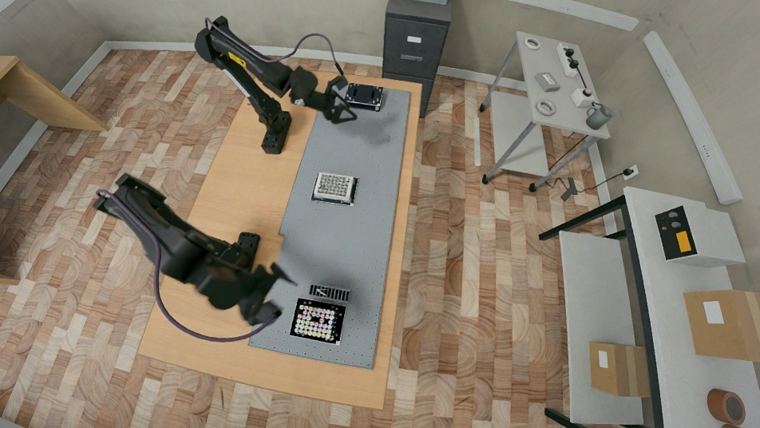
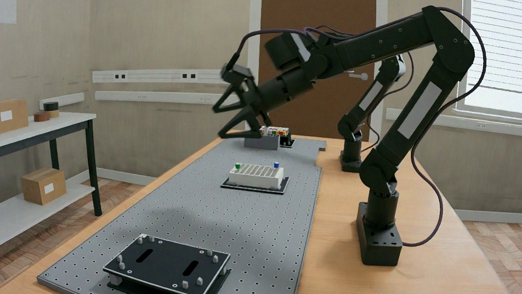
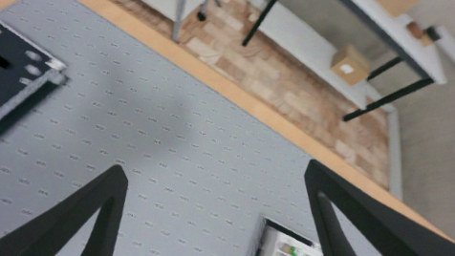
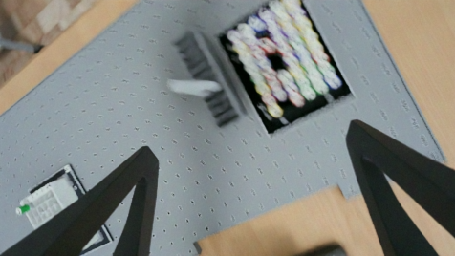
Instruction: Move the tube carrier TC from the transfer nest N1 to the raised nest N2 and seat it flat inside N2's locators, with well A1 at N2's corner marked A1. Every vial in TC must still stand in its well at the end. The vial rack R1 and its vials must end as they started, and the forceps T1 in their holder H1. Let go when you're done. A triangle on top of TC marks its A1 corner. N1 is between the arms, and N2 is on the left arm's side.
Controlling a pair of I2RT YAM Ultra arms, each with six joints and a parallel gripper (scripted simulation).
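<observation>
The white tube carrier TC (image 1: 334, 188) (image 2: 255, 186) sits on the black nest N1 at the middle of the grey breadboard, with a green-capped vial (image 2: 237, 165) and a blue-capped vial (image 2: 276, 164) standing in it. The raised nest N2 (image 1: 364, 95) is empty; it is the black plate with white locators (image 2: 166, 264). My left gripper (image 1: 348, 101) is open and empty, in the air beside N2 and well short of TC. In the left wrist view my left gripper (image 3: 216, 170) shows TC's corner (image 3: 287, 244) below it. My right gripper (image 1: 282, 297) is open and empty beside the rack.
The vial rack R1 (image 1: 317, 319) with several coloured vials stands at the breadboard's other end. The grey holder H1 (image 1: 330, 292) is next to it, with the white forceps T1 (image 4: 193, 87) in it. TC also shows in the right wrist view (image 4: 45, 207).
</observation>
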